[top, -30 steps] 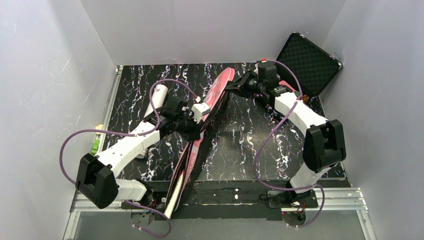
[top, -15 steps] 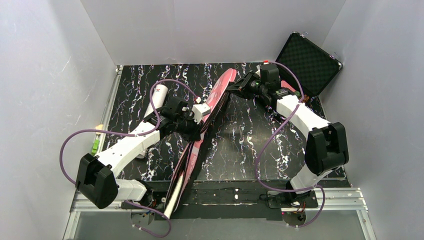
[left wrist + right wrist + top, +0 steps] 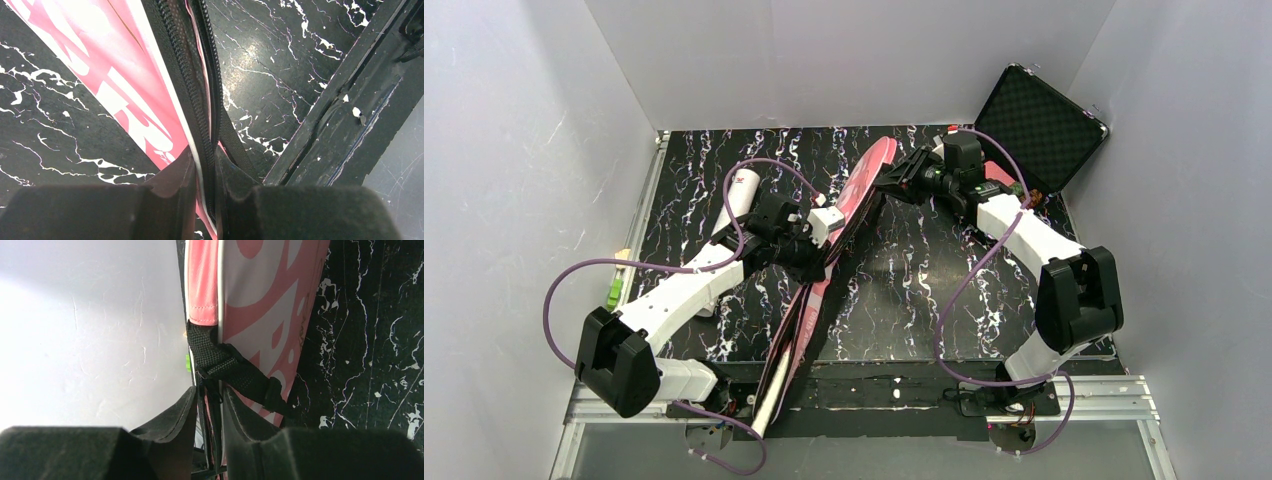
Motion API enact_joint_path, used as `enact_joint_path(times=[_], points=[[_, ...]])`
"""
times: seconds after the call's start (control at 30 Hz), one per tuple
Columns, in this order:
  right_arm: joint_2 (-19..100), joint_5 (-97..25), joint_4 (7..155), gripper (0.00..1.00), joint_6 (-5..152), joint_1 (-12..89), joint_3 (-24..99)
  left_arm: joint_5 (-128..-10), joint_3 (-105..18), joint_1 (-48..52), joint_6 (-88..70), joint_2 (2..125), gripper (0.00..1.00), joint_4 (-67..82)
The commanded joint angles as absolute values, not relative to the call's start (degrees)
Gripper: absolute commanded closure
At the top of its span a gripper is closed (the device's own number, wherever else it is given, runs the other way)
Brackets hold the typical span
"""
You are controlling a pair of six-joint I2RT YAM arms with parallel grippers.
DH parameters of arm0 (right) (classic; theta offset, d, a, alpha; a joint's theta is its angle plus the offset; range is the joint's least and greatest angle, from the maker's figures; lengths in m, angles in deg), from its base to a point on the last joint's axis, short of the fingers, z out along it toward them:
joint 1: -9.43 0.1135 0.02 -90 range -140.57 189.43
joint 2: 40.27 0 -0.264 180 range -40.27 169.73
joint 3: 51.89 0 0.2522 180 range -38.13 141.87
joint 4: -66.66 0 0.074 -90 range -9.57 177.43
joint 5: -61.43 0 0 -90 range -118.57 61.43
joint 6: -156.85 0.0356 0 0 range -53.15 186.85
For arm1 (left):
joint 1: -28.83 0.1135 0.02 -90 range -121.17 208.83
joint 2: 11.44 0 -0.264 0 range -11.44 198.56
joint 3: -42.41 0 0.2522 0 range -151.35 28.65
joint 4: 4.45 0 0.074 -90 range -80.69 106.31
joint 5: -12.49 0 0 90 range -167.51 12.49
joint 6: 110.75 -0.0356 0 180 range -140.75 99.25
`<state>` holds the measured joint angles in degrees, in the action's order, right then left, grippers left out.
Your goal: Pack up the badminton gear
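Note:
The long pink "SPORT" racket bag (image 3: 856,195) lies diagonally from the near table edge to the back middle, tilted up on its side. Halfway along it, my left gripper (image 3: 816,258) is shut on the bag's black zipper edge (image 3: 182,65); in the left wrist view the pads (image 3: 187,172) pinch the zip. My right gripper (image 3: 896,178) is at the bag's far end. In the right wrist view its fingers (image 3: 186,410) straddle the zipper edge just below a black webbing strap (image 3: 230,371), with a gap showing, so it is open. A white-grey tube (image 3: 742,192) lies left of the bag.
An open black case (image 3: 1042,125) with foam lining leans at the back right corner. A small green and yellow object (image 3: 614,290) sits at the table's left edge. White walls close in on three sides. A black rail (image 3: 340,105) runs along the near edge.
My right wrist has shifted slightly to the right at the bag's far end and its jaws have loosened. The left arm and the bag have stayed put.

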<state>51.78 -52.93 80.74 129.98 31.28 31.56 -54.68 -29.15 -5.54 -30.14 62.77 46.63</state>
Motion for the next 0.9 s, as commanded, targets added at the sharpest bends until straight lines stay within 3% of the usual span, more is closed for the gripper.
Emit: enact_joint_path(times=[0.0, 0.43, 0.63, 0.87], points=[[49.03, -54.61, 78.19, 0.68, 130.73, 31.58, 30.80, -54.13, -30.99, -5.88, -30.66, 60.06, 1.00, 45.08], [46.98, -53.93, 78.63, 0.99, 130.31, 31.56, 29.64, -54.57, -30.95, -5.88, -30.48, 60.18, 1.00, 44.97], [46.40, -56.79, 78.95, 0.99, 130.37, 31.79, 29.32, -54.66, -31.01, -5.88, -30.46, 60.23, 1.00, 44.91], [46.95, -68.43, 74.90, 0.99, 132.20, 33.77, 26.86, -54.75, -30.86, -5.88, -30.60, 60.25, 1.00, 44.91]])
